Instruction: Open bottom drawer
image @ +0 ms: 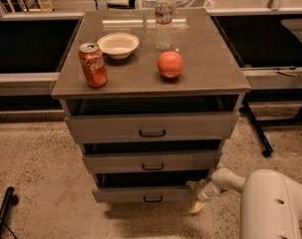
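Note:
The grey cabinet has three stacked drawers, each pulled out a little with a dark gap above its front. The bottom drawer (125, 194) is the lowest, with a small black bar handle (153, 199). My gripper (195, 196) is at the right end of the bottom drawer's front, low near the floor. It reaches in from my white arm (225, 179) at the lower right. Its two yellowish fingertips (193, 185) stand apart, one above the other, at the drawer front's right edge. The gripper holds nothing that I can see.
On the cabinet top (210, 78) stand a red soda can (92, 64), a white bowl (118, 45), a water bottle (163, 19) and a red apple (170, 64). Black table legs (256, 128) stand at the right. A black stand (3, 213) is at the lower left. My white body (277, 205) fills the lower right.

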Action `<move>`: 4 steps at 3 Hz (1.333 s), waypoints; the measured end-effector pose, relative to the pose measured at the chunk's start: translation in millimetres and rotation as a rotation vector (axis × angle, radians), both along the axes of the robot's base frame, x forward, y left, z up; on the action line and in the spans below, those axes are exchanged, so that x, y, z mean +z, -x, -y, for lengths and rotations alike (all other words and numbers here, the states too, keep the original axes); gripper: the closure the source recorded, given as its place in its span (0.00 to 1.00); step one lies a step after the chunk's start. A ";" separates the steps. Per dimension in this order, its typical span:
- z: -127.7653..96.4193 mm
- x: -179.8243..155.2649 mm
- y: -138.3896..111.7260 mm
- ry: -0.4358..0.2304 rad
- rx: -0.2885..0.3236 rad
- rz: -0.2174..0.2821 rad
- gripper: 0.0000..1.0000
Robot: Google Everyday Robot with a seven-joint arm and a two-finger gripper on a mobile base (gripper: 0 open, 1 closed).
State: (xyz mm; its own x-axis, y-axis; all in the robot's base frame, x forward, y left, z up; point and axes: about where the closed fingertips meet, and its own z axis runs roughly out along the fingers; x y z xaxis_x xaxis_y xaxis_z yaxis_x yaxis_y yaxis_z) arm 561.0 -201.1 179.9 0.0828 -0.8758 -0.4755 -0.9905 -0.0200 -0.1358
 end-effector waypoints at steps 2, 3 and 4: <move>-3.1 6.5 53.7 -0.038 0.008 -0.094 0.45; -3.8 6.0 55.3 -0.039 0.010 -0.097 0.26; -3.8 6.0 55.3 -0.039 0.010 -0.097 0.04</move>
State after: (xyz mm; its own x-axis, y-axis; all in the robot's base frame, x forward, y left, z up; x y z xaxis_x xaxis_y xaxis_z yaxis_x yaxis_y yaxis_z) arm 505.7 -197.3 185.9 0.0432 -0.8560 -0.5152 -0.9989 -0.0263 -0.0401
